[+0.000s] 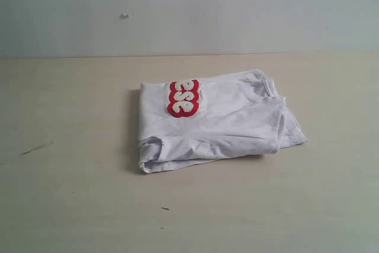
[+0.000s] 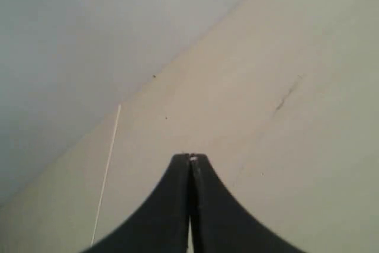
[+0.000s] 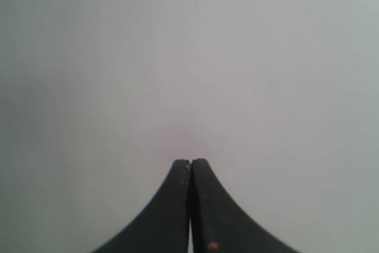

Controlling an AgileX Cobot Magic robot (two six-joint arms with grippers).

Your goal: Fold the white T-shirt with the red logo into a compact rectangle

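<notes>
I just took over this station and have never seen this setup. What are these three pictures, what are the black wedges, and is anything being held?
The wide picture comes from a fixed camera facing the table. On it lies the white T-shirt, folded into a rough rectangle, with part of its red logo showing on top. No arm appears there. The other two pictures come from cameras on the robot's wrists. The black wedges are the left gripper and the right gripper, each with jaws pressed together and holding nothing. The left looks along bare table; the right sees only a plain pale surface.
</notes>
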